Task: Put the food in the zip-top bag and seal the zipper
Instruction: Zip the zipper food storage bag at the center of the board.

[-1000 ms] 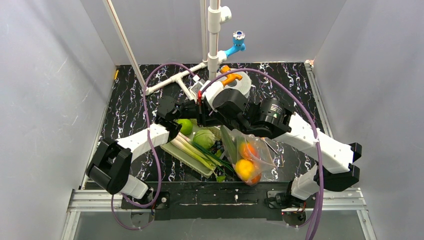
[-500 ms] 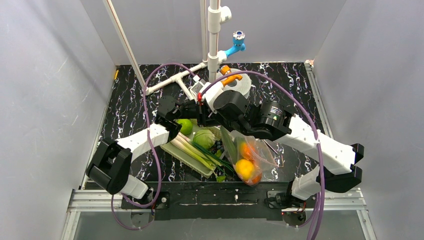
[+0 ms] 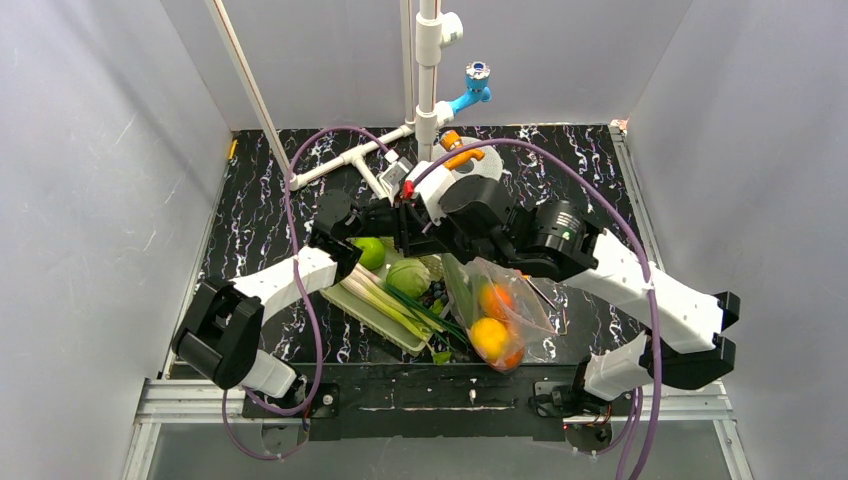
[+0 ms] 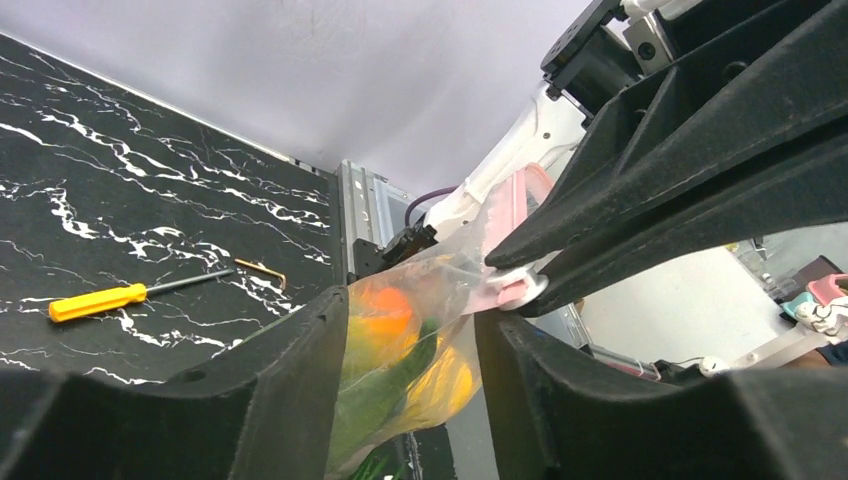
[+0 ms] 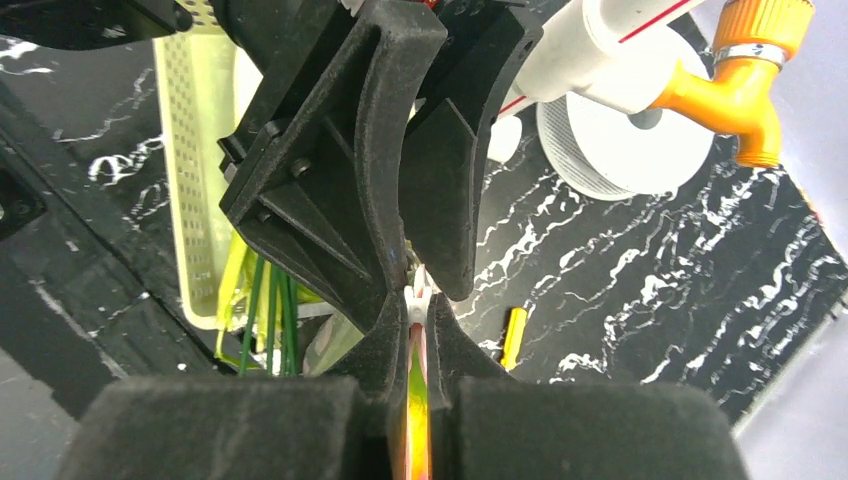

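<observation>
The zip-top bag (image 3: 508, 300) lies right of centre, its clear plastic holding the food: orange fruits (image 3: 496, 297), a yellow fruit (image 3: 489, 336) and a green cucumber (image 4: 385, 395). In the left wrist view the bag (image 4: 440, 300) hangs between the spread fingers of my left gripper (image 4: 412, 312), which is open. My right gripper (image 5: 415, 300) is shut on the pinkish zipper (image 4: 515, 288) at the bag's top edge. From above, both grippers meet over the basket's far end, left gripper (image 3: 393, 224) (image 3: 414, 216) facing right gripper, and the zipper is hidden under them.
A pale green mesh basket (image 3: 372, 312) with cabbage, a green fruit and scallions sits left of the bag. A yellow-handled screwdriver (image 4: 98, 299) lies on the black marbled table. Behind stand a white pipe (image 3: 428, 70), an orange tap (image 5: 745, 75) and a white roll (image 5: 615, 150).
My left gripper has opened and let go of the bag's edge. My right gripper has closed on the zipper, and the right arm's elbow has shifted slightly right.
</observation>
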You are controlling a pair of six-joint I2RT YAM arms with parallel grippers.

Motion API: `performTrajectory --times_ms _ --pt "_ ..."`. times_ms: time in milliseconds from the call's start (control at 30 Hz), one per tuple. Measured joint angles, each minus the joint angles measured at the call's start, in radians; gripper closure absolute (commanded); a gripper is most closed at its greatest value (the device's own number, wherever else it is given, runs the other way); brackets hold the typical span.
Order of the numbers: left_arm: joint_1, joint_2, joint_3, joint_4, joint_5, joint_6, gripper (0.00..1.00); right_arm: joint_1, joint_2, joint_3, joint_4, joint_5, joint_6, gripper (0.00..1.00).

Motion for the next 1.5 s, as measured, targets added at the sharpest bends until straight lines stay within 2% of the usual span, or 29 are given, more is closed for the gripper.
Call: performTrajectory --times_ms 133,167,267,367,633,1000,1500 --pt "-0.003 0.0 0.0 0.021 -0.002 -0.008 0.52 -0.034 -0.037 -0.018 0.016 -0.091 0.019 0.99" --pt "-0.004 0.0 0.0 0.032 -0.001 -0.014 0.57 -0.041 -0.042 -0.018 0.018 -0.111 0.026 0.99" --pt "-0.004 0.0 0.0 0.08 0.011 -0.045 0.83 -0.053 -0.048 -0.019 0.026 -0.141 0.035 0.99" --pt "-0.006 0.0 0.0 0.146 0.034 -0.077 0.99 -0.069 -0.049 -0.021 0.029 -0.162 0.045 0.99" --pt "-0.006 0.0 -0.006 0.184 0.038 -0.1 1.0 -0.075 -0.055 -0.027 0.032 -0.163 0.051 0.99" --pt "0.002 0.0 -0.041 0.193 -0.023 -0.099 1.0 -0.076 -0.171 -0.181 0.081 -0.16 0.067 0.99" --pt "0.024 -0.001 -0.042 0.196 -0.061 -0.073 1.0 -0.076 -0.325 -0.244 -0.045 -0.189 0.111 0.99"
